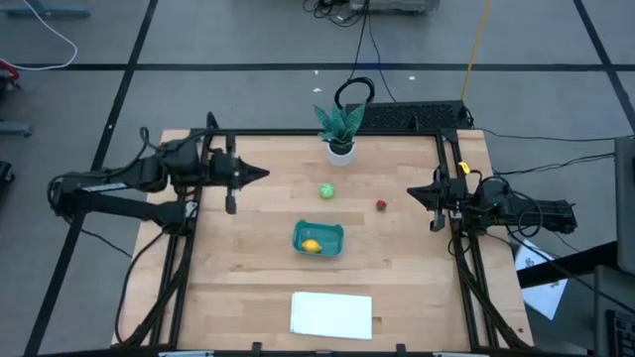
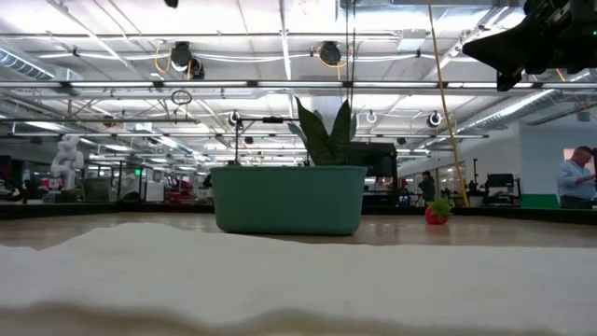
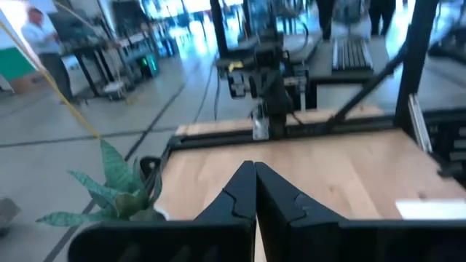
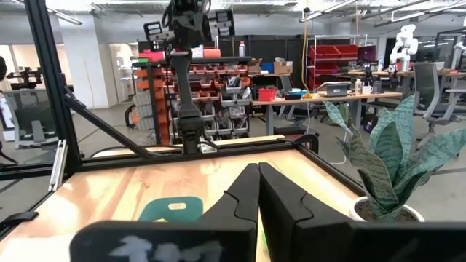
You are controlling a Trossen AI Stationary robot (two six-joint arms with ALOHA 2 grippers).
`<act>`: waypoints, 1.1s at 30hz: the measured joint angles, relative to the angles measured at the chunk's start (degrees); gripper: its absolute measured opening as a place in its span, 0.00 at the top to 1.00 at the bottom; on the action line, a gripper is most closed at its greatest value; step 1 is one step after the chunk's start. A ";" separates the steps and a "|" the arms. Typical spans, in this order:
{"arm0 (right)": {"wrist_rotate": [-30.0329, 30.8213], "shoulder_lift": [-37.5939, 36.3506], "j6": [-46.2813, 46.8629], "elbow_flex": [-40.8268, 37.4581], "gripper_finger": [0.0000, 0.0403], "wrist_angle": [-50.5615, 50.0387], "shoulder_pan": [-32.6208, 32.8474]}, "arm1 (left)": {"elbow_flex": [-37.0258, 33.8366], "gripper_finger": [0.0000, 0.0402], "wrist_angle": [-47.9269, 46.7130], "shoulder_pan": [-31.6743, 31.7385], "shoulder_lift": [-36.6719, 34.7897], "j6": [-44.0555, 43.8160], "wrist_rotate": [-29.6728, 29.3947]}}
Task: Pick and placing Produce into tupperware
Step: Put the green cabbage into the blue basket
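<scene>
We are seeing a leafy plant in a white pot (image 1: 340, 149) standing at the far edge of the wooden worktop (image 1: 248, 268), and a flat white sheet (image 1: 331, 314) lying at its near edge. A person (image 2: 571, 179) is standing in the room beyond.

Both arms are matte black, built of chunky jointed housings with black cables trailing along them. The left gripper (image 1: 260, 174) and right gripper (image 1: 413, 193) each end in two wedge-shaped black fingers (image 3: 240, 196) tapering to a point.
</scene>
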 joint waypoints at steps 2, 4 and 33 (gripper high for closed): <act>0.00 0.00 0.00 0.00 1.00 0.00 0.01 | -4.41 1.00 5.42 0.35 -1.00 -1.79 -0.16; 0.00 0.00 -0.08 0.00 1.00 0.00 0.01 | -8.48 1.00 9.93 0.60 -1.08 -3.23 -0.27; 0.00 0.00 -0.09 0.00 1.00 0.04 0.00 | -34.39 1.00 17.66 3.22 -20.92 -5.05 -1.64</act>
